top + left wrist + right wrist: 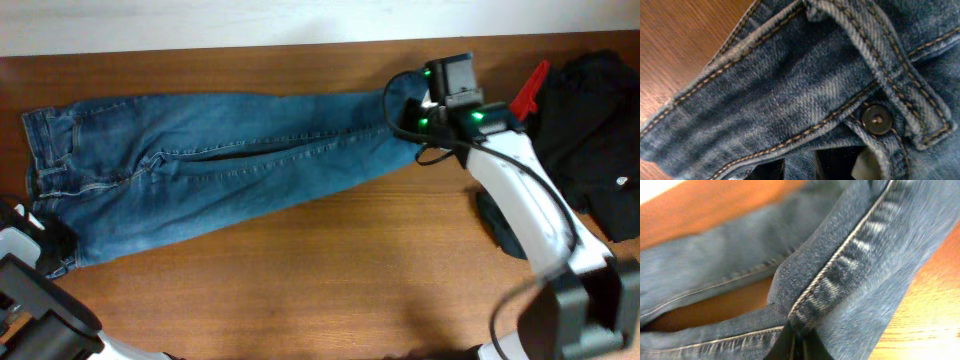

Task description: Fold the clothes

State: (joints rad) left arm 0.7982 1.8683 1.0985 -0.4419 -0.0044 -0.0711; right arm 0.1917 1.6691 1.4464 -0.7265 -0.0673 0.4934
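The blue denim jeans (pixel 220 170) lie across the wooden table, waist at the far left and leg ends at the right. My left gripper (pixel 52 243) is at the waist's near corner. In the left wrist view its jaws (pixel 800 167) are partly open at the waistband (pixel 790 90), next to the metal button (pixel 876 120). My right gripper (pixel 408 112) is at the leg ends. In the right wrist view its jaws (pixel 799 347) are shut on a seam fold of the leg (pixel 865 255), which is bunched and lifted high.
A black garment (pixel 600 140) lies at the far right, with a red object (pixel 530 90) beside it. A dark object (pixel 497 225) sits under the right arm. The table's back edge (pixel 200 48) runs close behind the jeans.
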